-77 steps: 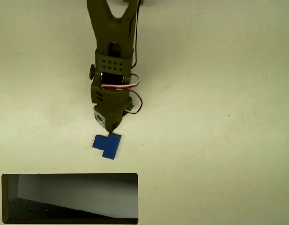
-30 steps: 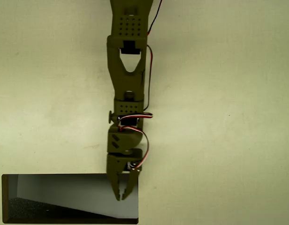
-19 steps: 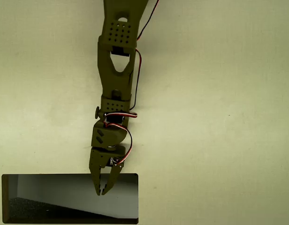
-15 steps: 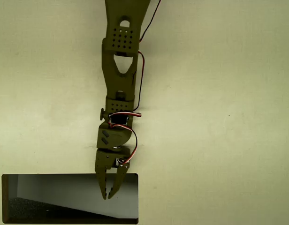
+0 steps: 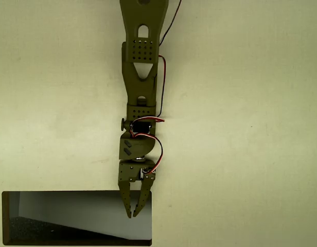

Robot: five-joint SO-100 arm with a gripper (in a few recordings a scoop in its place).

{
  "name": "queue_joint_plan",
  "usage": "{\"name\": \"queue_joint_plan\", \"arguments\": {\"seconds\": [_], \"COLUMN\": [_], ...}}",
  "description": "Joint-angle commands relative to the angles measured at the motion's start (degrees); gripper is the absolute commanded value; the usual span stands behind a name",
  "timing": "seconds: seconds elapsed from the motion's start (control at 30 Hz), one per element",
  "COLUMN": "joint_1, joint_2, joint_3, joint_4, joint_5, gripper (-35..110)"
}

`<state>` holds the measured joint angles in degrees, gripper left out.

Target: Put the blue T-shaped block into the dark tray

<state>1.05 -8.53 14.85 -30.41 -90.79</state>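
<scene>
1. Looking down in the overhead view, we see our olive-green arm (image 5: pixel 142 77) reaching from the top edge of the picture toward the dark tray (image 5: pixel 6 216), which lies along the bottom edge, left of centre.
2. Our gripper (image 5: pixel 133 214) hangs over the tray's right part, its tips above the pale grey slanted area just inside the tray's upper rim.
3. We see the two fingers (image 5: pixel 125 198) close together at the tips with a narrow gap higher up; we cannot tell whether they are clamped on anything, since nothing blue shows between them.
4. We cannot make out the blue T-shaped block from this angle.
5. Red and white wires (image 5: pixel 154 154) loop beside the wrist, above the tray's upper rim.
6. Around the tray, the cream table (image 5: pixel 241 128) lies bare.
</scene>
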Motion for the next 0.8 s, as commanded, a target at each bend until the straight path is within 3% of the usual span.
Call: {"name": "queue_joint_plan", "arguments": {"seconds": [0.0, 0.2, 0.77], "joint_1": [0.00, 0.00, 0.00], "joint_2": [-0.44, -0.44, -0.44], "joint_3": [0.53, 2.37, 2.37], "joint_4": [-2.90, -7.47, -7.47], "joint_5": [-0.53, -1.76, -1.76], "gripper": [0, 0, 0]}}
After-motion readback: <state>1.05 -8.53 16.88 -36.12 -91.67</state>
